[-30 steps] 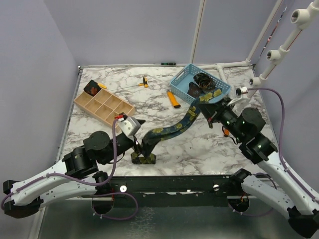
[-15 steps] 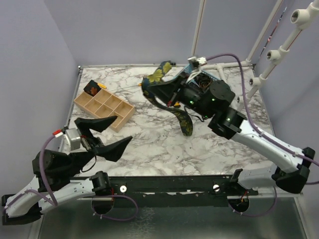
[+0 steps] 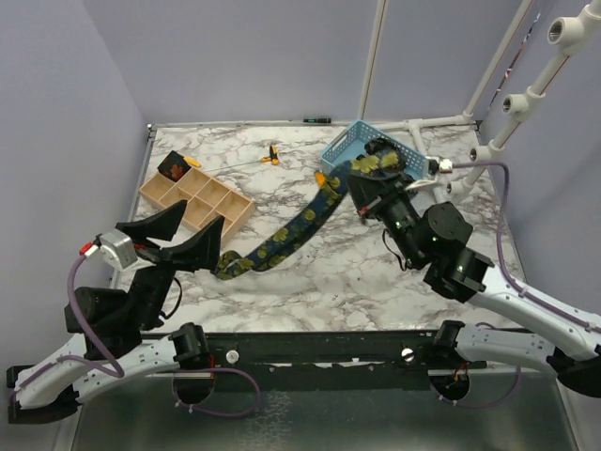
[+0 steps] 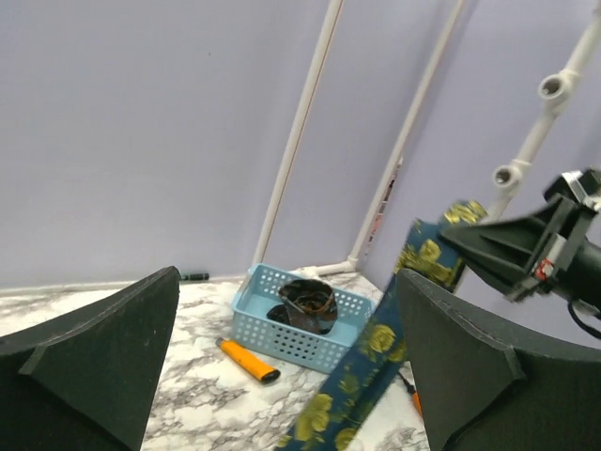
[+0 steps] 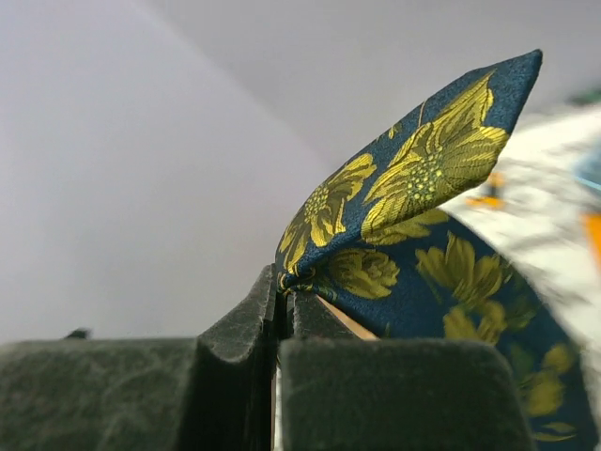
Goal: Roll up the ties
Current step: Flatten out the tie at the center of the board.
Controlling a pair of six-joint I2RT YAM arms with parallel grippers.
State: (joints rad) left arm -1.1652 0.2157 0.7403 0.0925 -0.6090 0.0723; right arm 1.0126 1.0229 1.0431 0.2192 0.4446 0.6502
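right wrist view: right jaws pinch the navy tie by its tip, likely to straighten it; left jaws gape empty.

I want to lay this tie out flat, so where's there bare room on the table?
Bare marble at the front of the table, between the floral tie and the right arm. The back is crowded: wooden tray, orange tool, blue basket.

Free tabletop right of the stretched tie; wooden organizer, blue basket behind.
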